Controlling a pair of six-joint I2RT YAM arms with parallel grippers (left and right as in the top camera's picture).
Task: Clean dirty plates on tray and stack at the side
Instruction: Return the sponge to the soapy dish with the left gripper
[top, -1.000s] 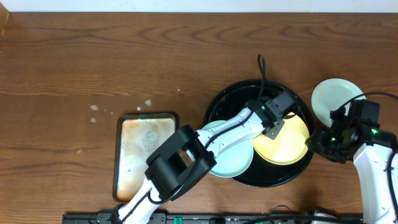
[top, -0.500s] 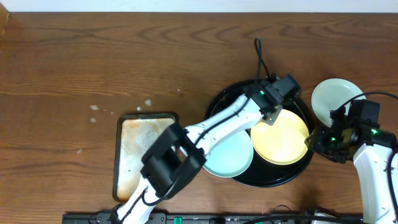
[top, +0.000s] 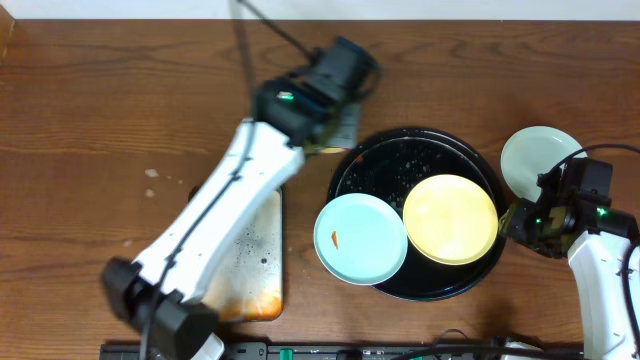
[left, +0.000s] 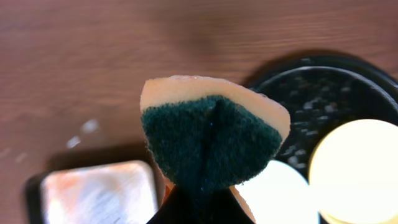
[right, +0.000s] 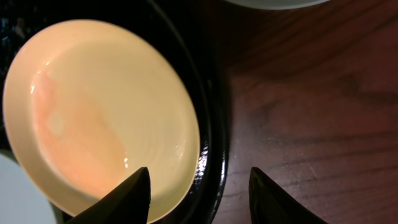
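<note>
The black round tray (top: 400, 165) holds a pale yellow plate (top: 450, 219) and a light-blue plate (top: 361, 239) with a small orange smear, which overhangs the tray's left rim. Another pale plate (top: 538, 158) lies on the table right of the tray. My left gripper (top: 335, 125) is shut on a green-and-yellow sponge (left: 211, 134), above the table up-left of the tray. My right gripper (top: 522, 222) is open and straddles the tray's right rim (right: 214, 155), beside the yellow plate (right: 99, 112), which shows an orange smear in the right wrist view.
A rectangular rusty, soapy metal pan (top: 250, 260) lies left of the tray, partly under my left arm; it also shows in the left wrist view (left: 93, 196). White specks (top: 152, 174) dot the table further left.
My left arm has swung up and to the left with the sponge, off the yellow plate and out of the tray. Both plates on the tray are now uncovered. The right arm has stayed put.
</note>
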